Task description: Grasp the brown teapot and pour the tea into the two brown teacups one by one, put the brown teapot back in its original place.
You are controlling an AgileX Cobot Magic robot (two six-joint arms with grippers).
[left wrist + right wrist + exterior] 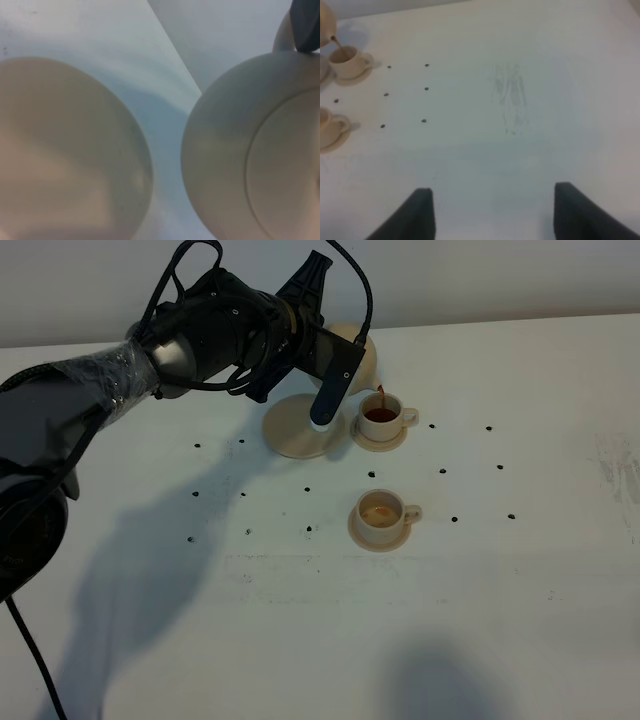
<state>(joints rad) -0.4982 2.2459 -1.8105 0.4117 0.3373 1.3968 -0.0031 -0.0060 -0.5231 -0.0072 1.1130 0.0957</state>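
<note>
My left gripper (338, 368) is shut on the handle of the brown teapot (364, 358) and holds it tilted above the far teacup (383, 418). A thin dark stream of tea runs from the spout into that cup, which holds dark tea. The near teacup (384, 514) on its saucer holds paler brown liquid. The wide empty saucer (296, 430) lies just left of the far cup. The left wrist view shows the teapot body (235, 150), one dark finger (305, 25) and the wide saucer (65, 150). My right gripper (495, 215) is open and empty over bare table, far from the cups (347, 60).
The white table (520, 620) carries a grid of small black dots around the cups. Faint grey scuffs (615, 470) mark its right side. The left arm's bulky black body (200, 340) hangs over the back left of the table.
</note>
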